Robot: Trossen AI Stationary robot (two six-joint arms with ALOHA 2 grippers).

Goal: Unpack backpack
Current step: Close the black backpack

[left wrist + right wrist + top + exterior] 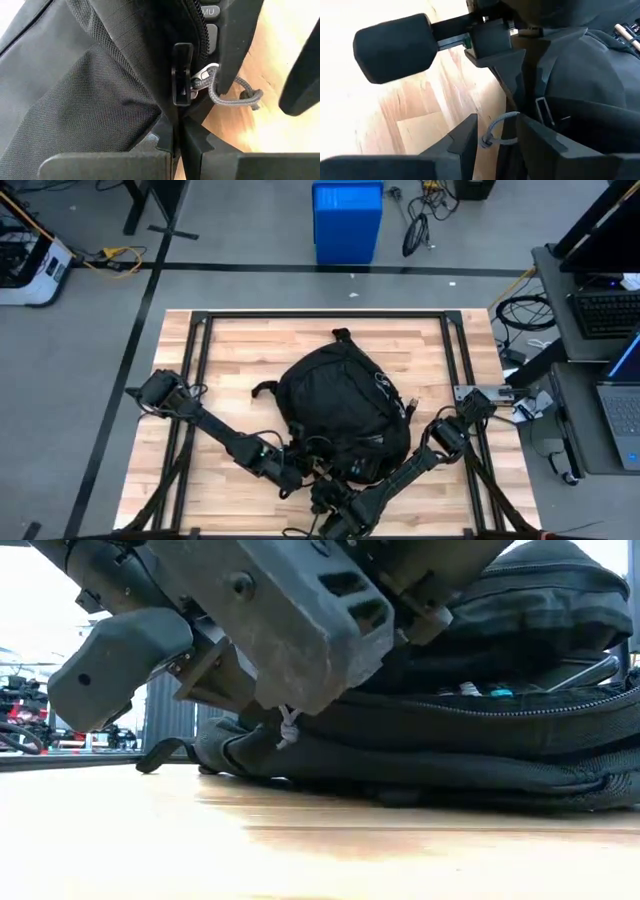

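The black backpack (pixel 340 400) lies flat on the middle of the wooden table, its zip partly undone on the near side. My left gripper (pixel 177 137) comes in from the table's left and is shut at the backpack's near edge, beside the metal zip slider (pixel 202 76). A grey cord (pixel 500 122) hangs from that slider. My right gripper (pixel 496 127) reaches in from the near right and stands open, one finger on each side of the cord. I cannot tell whether it touches the cord. In the high view both grippers (pixel 305 475) crowd together at the backpack's near edge. My left gripper pinches the backpack's black fabric edge (pixel 176 117) next to the zip between its two shut fingers, just below a black rectangular tab (pixel 182 75). One layer or several, I cannot tell. The backpack lies on the table.
A key marked MU (pixel 210 11) of a dark device shows inside the zip opening. Pens and small items (pixel 480 690) show through the gap. A black frame (pixel 320 315) borders the table, and a blue bin (pixel 347 220) stands on the floor beyond it. Bare wood (pixel 225 350) lies left of the backpack.
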